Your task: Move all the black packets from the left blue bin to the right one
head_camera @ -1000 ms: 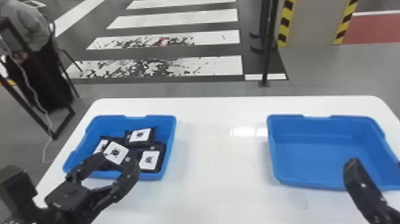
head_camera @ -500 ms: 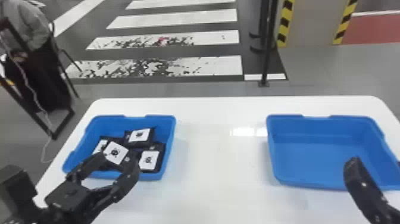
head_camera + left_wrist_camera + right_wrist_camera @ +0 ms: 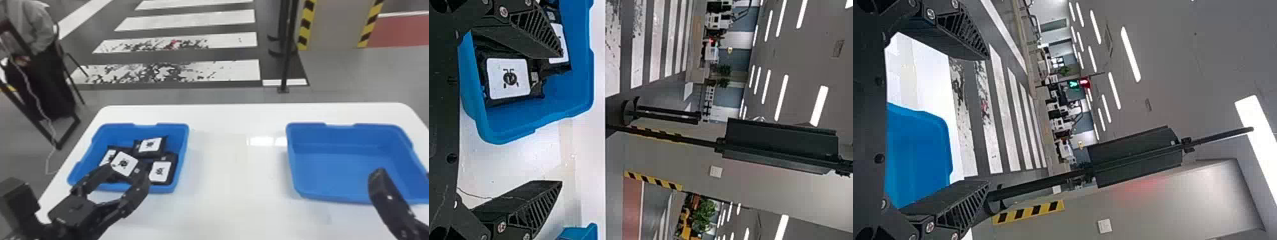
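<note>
Left tool (image 3: pixel 127 171) spread wide near the packets (image 3: pixel 150 145) in the left bin (image 3: pixel 176 131) — touching or not, I can't tell; right tool (image 3: pixel 403 174) spread too — by the right bin (image 3: pixel 335 167).

Lab-like hall; painted crosswalk (image 3: pixel 198 19); ceiling lights (image 3: pixel 782 99)

Fingers of the left gripper (image 3: pixel 129 170) mask parts of the black packets (image 3: pixel 161 170) and the left blue bin's (image 3: pixel 175 135) near rim in the head view, whose right edge crops the right gripper (image 3: pixel 402 174) and right blue bin (image 3: pixel 335 172); the table (image 3: pixel 236 204) runs off below.
</note>
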